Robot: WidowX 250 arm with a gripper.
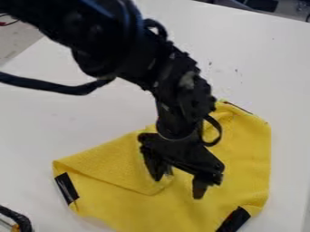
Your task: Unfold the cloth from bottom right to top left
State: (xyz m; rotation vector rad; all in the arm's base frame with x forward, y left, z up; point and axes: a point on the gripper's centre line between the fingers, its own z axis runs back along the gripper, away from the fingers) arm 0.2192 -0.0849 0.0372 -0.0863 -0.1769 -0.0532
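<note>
White bench; yellow cloth on it, part-folded, below gripper. Fingers parted, no cloth visibly held. Risk: closing too deep could pinch 2 layers, dragging everything.

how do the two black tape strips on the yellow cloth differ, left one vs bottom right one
The left strip sits at the cloth's left edge, while the bottom right strip sits at its lower right edge. The left strip slants down to the right; the bottom right strip slants down to the left. The left strip shows whole, but the bottom right strip runs out of the picture's bottom edge. Both are black, on the yellow cloth.
</note>
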